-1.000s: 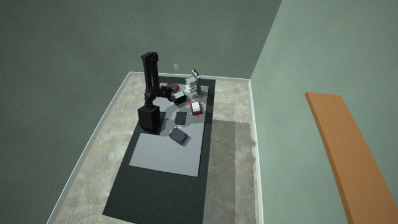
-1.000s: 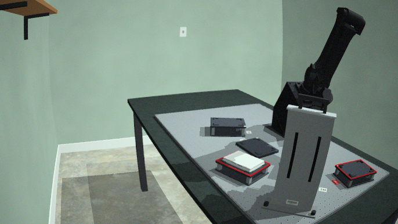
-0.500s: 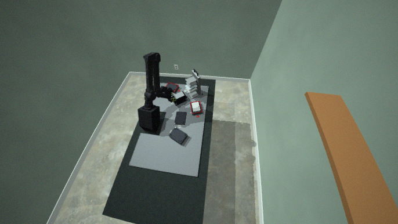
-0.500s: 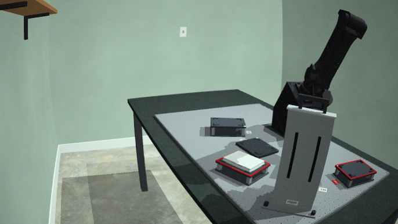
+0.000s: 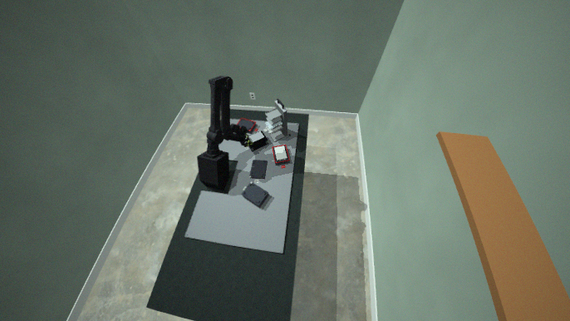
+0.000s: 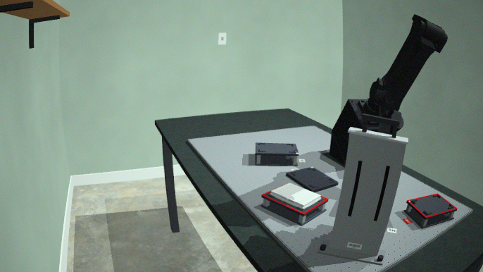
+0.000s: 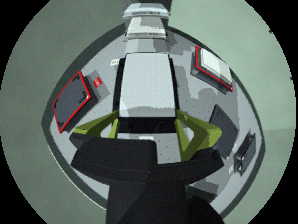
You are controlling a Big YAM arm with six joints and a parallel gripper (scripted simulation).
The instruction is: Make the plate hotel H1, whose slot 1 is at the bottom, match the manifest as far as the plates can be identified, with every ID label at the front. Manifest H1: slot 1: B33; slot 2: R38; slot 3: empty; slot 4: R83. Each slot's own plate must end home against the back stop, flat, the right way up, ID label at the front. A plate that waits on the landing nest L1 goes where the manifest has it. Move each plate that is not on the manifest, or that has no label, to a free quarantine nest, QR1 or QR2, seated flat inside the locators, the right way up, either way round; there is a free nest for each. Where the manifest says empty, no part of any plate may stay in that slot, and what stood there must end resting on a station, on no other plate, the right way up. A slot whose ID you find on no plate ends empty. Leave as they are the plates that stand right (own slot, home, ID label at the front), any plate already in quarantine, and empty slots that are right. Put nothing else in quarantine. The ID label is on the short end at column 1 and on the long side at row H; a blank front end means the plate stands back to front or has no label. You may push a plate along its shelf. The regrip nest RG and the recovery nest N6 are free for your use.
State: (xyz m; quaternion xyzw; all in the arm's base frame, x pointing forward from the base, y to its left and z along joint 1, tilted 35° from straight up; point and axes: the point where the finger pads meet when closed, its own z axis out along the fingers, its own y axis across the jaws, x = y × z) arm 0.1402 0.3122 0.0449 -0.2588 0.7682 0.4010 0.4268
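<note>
My gripper [image 5: 252, 141] [image 7: 147, 113] is shut on a white plate [image 5: 259, 139] [image 7: 147, 86], gripping it by its long sides with the yellow-green fingers. It holds the plate level, well above the table, in front of the plate hotel H1 [image 5: 277, 120] [image 6: 369, 187]. The plate's far end points at the hotel's open front. In the wrist view the hotel's shelves show pale plates, but no labels can be read. In the exterior view the hotel's grey back panel hides the gripper and the held plate.
A red-rimmed nest [image 5: 275, 158] [image 6: 281, 208] [image 7: 229, 86] right of the hotel holds a white plate [image 5: 282, 153] [image 6: 297, 195]. A second red-rimmed nest [image 5: 246, 124] [image 6: 431, 208] [image 7: 72, 102] is bare. A flat dark nest [image 5: 259, 168] [image 6: 311, 178] and a raised dark nest [image 5: 255, 195] [image 6: 276, 151] stand nearer the front.
</note>
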